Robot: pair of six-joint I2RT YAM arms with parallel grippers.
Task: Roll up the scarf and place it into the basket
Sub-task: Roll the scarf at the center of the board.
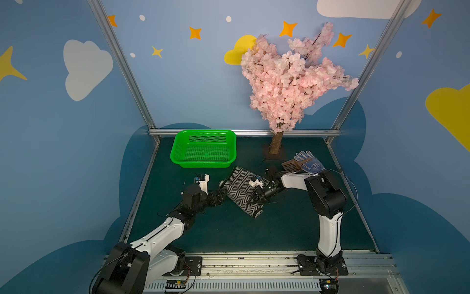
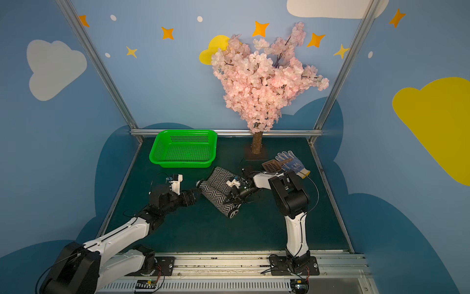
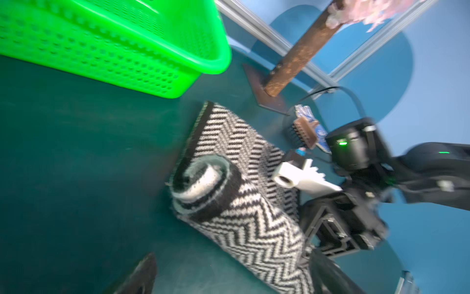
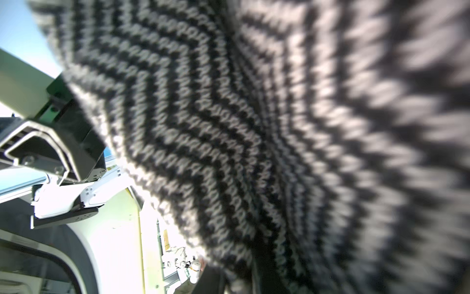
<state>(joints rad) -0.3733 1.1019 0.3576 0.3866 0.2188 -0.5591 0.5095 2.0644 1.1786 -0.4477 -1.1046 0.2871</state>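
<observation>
Two grippers flank the scarf point(image 1: 240, 189), which lies on the green table mat point(image 1: 229, 234) just in front of the basket point(image 1: 203, 164), not in it. Most of the cloth is wound into a roll, and a short flat tail points toward the tree. The spiral end point(image 3: 201, 180) faces the left gripper point(image 1: 221, 188), whose jaws appear spread and hold nothing. The right gripper point(image 1: 251, 199) sits at the opposite end, its jaws drawn narrow and pinching the knit. Herringbone cloth fills the right wrist view.

We judge the rolling nearly complete and the transfer not yet begun. We note these failure modes:

1. Unwinding. The flat tail is unsecured, so lifting before it is wound in would let it hang and pull the coil loose.
2. Telescoping. A lift from the right end alone leaves the spiral end unsupported, and the inner turns may slide out.
3. Snagging. The loose knit may catch on a finger as the jaws release.
4. Fouling. The basket wall stands close, so a low carry would drag the roll against its rim.
</observation>
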